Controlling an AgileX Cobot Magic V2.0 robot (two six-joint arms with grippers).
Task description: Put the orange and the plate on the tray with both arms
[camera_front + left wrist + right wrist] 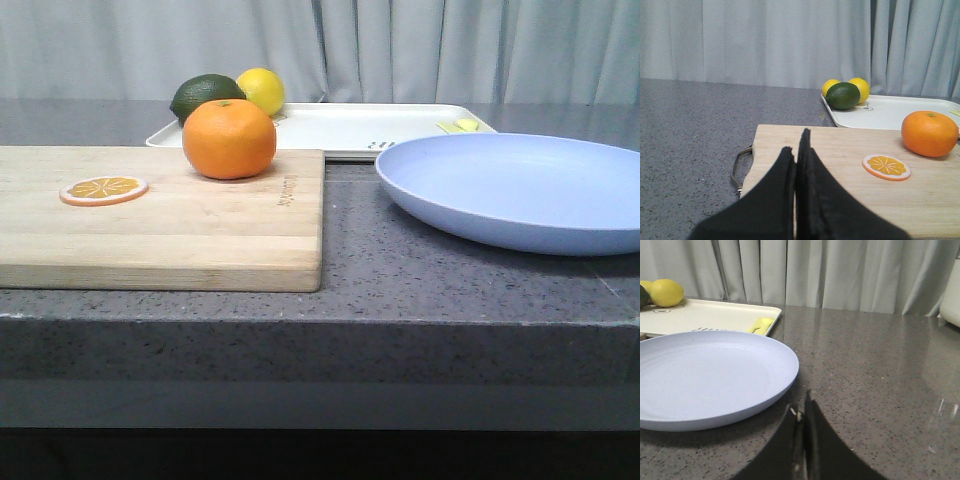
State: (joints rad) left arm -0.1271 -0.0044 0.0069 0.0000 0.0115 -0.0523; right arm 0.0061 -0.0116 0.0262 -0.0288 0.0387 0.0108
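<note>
Only the wrist views show the arms; the front view has neither in frame. On the left, the left gripper (799,145) has its black fingers pressed together with nothing between them, poised over the near end of the wooden cutting board (160,215), and their lower part runs off the picture's edge. The right gripper (801,407) likewise has its fingers together and empty, over bare grey worktop (400,270) just beside the plate's rim; its base is cut off too.

The orange (229,138) sits on the far part of the cutting board, well apart from the left fingers, with a flat orange slice (103,189) lying on the board nearer the left edge. The plate (520,190) rests on the worktop to the right of the board, its right side cropped by the front view's frame.

Behind both lies the tray (340,128), partly hidden by the orange and the plate. At its left end are a dark green fruit (205,95) and a lemon (261,90); the left wrist view shows a second yellow fruit (830,86) half hidden behind the green one. A small yellow item (462,125) on the tray's right end is too small to make out. A metal handle (739,167) projects from the board's end, partly hidden by the fingers.
</note>
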